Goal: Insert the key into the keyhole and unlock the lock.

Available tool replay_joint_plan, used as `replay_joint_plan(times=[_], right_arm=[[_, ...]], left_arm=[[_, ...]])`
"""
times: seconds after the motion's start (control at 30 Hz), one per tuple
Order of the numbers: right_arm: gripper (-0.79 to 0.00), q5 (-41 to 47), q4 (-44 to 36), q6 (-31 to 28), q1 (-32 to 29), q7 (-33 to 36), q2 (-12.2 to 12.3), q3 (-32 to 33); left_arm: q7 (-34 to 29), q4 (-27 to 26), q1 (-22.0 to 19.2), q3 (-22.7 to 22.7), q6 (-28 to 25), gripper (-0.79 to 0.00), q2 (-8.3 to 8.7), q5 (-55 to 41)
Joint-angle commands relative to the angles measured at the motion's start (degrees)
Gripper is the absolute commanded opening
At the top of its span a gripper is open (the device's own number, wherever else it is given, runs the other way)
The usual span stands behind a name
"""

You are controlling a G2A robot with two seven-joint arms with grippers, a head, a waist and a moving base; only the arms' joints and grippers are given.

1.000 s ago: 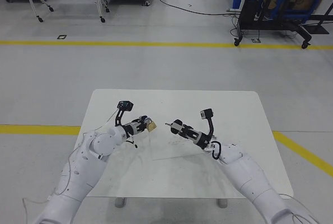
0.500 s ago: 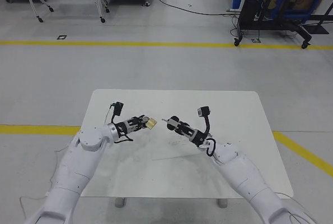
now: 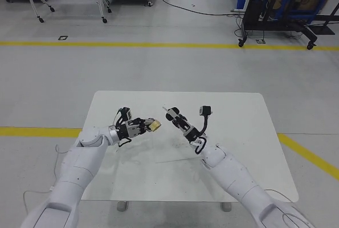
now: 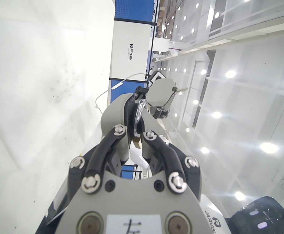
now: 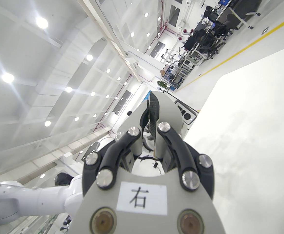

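Brass-toned metal lock (image 3: 152,125), matt white table (image 3: 243,114)

White tbl (image 3: 243,122), rounded corners; faint dark specks (image 4: 59,83) on top

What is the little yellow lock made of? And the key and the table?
The lock looks like brass: a yellow-gold body, with a shiny silvery loop, probably steel. The key looks like thin greyish metal; too small to say which. The table top is plain matte white with dark scuffs, maybe laminate or painted board.
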Motion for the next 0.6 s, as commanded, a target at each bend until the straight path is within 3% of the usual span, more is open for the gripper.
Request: replay_joint_plan(times=[0.0,0.33,0.57], right_arm=[[-0.785,-1.23,1.07,0.02,0.59,-1.64,-0.72,-0.77],[-0.785,-0.17,3.88,-2.85,1.27,0.18,-3.08,-2.79],[-0.785,2.94,1.31,-6.37,-0.13,1.27,-2.33,1.0]], left_arm=[[-0.59,0.33,-0.28,0.26,-0.14,-0.785,-0.12,-0.38],[0.92,2.32,-1.49,1.29,2.18,-0.785,-0.73,-1.61],[3.78,4.66,-3.61,1.0,4.02,-0.785,-0.59,-0.09]])
